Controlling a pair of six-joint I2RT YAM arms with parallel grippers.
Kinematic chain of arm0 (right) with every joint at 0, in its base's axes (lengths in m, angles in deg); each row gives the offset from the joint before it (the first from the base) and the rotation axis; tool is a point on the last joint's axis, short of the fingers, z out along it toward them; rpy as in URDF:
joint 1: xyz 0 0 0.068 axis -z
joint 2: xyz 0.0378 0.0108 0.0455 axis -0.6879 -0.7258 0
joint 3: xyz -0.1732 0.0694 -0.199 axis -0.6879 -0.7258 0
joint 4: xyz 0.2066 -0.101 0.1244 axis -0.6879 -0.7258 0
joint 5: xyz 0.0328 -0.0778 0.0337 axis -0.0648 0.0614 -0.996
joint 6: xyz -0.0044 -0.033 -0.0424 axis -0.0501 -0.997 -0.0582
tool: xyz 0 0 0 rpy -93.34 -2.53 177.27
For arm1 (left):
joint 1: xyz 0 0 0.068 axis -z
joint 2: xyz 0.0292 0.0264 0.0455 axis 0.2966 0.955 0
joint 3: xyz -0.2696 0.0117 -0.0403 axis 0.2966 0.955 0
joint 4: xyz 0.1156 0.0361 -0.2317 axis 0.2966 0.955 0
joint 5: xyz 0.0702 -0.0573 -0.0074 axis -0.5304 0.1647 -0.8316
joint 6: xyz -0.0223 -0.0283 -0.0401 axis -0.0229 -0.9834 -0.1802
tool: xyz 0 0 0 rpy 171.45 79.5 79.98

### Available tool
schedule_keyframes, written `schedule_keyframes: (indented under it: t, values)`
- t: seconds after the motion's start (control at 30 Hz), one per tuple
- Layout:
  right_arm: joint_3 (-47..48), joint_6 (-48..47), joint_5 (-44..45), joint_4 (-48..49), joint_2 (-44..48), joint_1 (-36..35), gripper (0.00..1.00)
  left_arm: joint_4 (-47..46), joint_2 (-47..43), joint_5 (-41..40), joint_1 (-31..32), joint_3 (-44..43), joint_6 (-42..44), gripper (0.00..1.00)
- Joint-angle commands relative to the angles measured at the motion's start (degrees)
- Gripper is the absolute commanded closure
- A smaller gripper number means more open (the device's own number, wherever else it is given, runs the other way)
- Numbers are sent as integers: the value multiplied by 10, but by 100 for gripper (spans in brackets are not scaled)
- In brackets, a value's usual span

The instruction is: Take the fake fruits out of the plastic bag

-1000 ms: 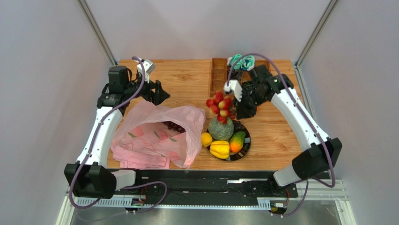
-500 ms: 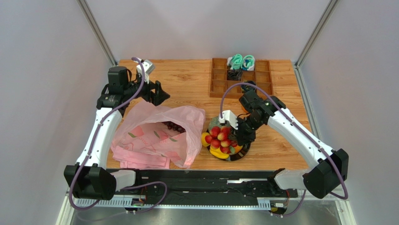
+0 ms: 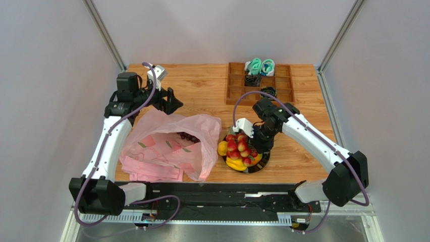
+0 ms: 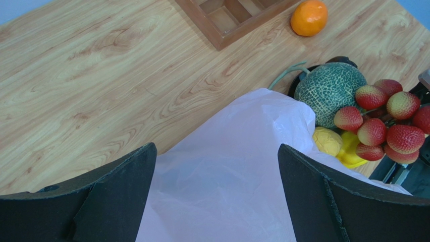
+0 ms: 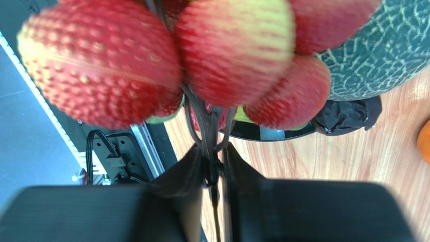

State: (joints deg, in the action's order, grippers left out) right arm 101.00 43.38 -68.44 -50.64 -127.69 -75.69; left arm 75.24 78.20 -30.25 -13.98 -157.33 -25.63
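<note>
The pink plastic bag (image 3: 166,143) lies front left, mouth toward the middle, with dark grapes (image 3: 187,136) inside. My left gripper (image 3: 171,101) hovers open over the bag's (image 4: 227,176) far edge, nothing between its fingers. On the black plate (image 3: 263,160) sit a netted melon (image 4: 330,91), a lemon (image 3: 222,147) and a yellow lobed piece (image 3: 234,164). My right gripper (image 5: 212,151) is opening around the thin stem of the red berries (image 5: 101,70), which rest on the plate's fruits (image 3: 239,146). An orange (image 4: 309,17) lies on the table by the tray.
A compartmented wooden tray (image 3: 237,85) stands at the back with teal items (image 3: 260,65) and a black item in it. A folded pink cloth (image 3: 151,171) lies under the bag near the front edge. Bare wood shows between the bag and the tray.
My right arm brought the red berries from high behind the plate down onto the fruits on it. The left arm and the bag stayed still.
</note>
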Motion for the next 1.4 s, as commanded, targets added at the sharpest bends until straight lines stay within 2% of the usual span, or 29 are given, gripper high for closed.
schedule_keyframes:
  t: [0.0, 0.17, 0.23, 0.27, 0.3, 0.73, 0.93, 1.37]
  values:
    - [5, 12, 18, 16, -8, -1, 65, -11, -5, 7, 0, -5, 11, 1]
    - [10, 9, 16, 7, -10, -2, 56, -14, 3, 8, 0, -7, 10, 1]
    - [11, 7, 18, 6, -10, -2, 48, -16, 6, 9, 0, -8, 7, 1]
    - [13, 8, 20, 4, -10, -2, 34, -17, 8, 10, 0, -9, 7, 1]
    - [15, 7, 23, 4, -10, -2, 0, -17, 11, 11, 0, -11, 7, 1]
    - [10, 18, 42, 21, -17, -2, 0, -25, 27, 15, 0, -20, 1, 1]
    - [-5, 75, 71, 97, 0, -2, 0, -30, 33, 16, 1, -21, -3, 1]
    - [-34, 169, 53, 162, -3, -2, 0, -30, 34, 16, 0, -20, -4, 1]
